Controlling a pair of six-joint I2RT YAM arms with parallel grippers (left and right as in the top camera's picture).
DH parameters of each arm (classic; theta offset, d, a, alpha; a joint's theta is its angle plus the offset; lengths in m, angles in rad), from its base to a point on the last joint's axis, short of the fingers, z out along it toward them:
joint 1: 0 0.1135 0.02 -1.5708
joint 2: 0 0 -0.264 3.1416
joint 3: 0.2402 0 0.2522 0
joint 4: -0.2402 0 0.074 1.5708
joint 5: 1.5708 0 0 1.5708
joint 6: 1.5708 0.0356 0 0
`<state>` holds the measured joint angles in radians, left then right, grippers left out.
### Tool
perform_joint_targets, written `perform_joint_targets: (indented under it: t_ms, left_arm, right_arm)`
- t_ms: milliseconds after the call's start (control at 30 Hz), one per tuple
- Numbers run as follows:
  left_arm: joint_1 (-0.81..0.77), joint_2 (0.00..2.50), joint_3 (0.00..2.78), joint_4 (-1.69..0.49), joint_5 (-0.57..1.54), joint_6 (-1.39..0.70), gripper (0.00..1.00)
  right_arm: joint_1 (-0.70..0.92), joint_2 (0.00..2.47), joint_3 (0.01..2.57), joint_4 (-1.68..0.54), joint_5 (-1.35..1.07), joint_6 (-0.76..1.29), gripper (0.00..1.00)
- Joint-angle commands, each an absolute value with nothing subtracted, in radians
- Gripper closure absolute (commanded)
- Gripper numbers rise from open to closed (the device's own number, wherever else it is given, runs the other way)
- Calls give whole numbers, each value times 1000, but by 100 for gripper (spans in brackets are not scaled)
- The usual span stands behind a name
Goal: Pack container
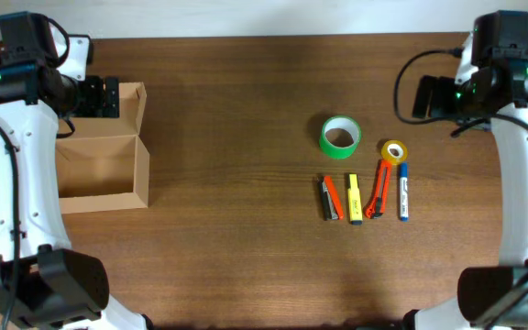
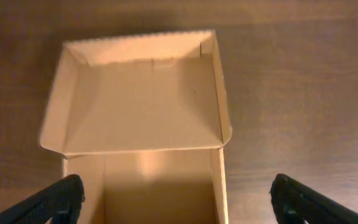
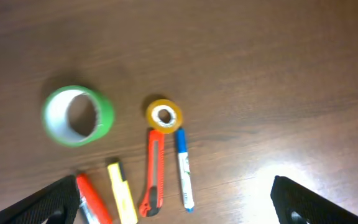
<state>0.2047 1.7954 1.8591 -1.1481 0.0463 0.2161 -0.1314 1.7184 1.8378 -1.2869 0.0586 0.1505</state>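
Looking from the near edge of the table (image 1: pixel 236 266) outward, I first meet a neat row of stationery on the right: a red-and-black stapler, a yellow highlighter (image 1: pixel 354 198), an orange utility knife (image 1: pixel 379 191) and a blue marker (image 1: pixel 403 192). They lie side by side and parallel, probably so each can be pinched across its width. Just beyond them sit the green tape roll (image 1: pixel 341 137) and a small yellow tape roll (image 1: pixel 393 152), which is touching the knife's tip. Well apart on the left is the container (image 1: pixel 141 174), its lid folded back toward the far side so the mouth faces up. It looks empty, so packing seems not yet begun. Farthest back, the left gripper (image 2: pixel 179 202) moves over the box with its jaws spread wide and nothing between them. The right gripper (image 3: pixel 176 202) hangs beyond the tape rolls, equally wide open and empty, well placed to come down on the first item.
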Motion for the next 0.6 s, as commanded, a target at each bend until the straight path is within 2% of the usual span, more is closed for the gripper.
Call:
perform_joint_targets:
  t_ms: [0, 33, 67, 267, 567]
  left_arm:
    - [198, 1849, 1804, -1203, 64, 195, 21]
    - [190, 1861, 1786, -1223, 68, 181, 7]
    - [178, 1870, 1771, -1246, 68, 165, 3]
    - [145, 1895, 1765, -1300, 37, 54, 3]
    - [78, 2048, 1668, -1248, 0, 12, 10]
  right_arm:
    - [-197, 1753, 1794, -1266, 79, 200, 1]
    - [-220, 1769, 1782, -1245, 81, 199, 1]
    - [-239, 1780, 1773, -1227, 80, 199, 1]
    - [-300, 1868, 1771, -1182, 83, 199, 1]
    - [-309, 1927, 1771, -1147, 80, 199, 1]
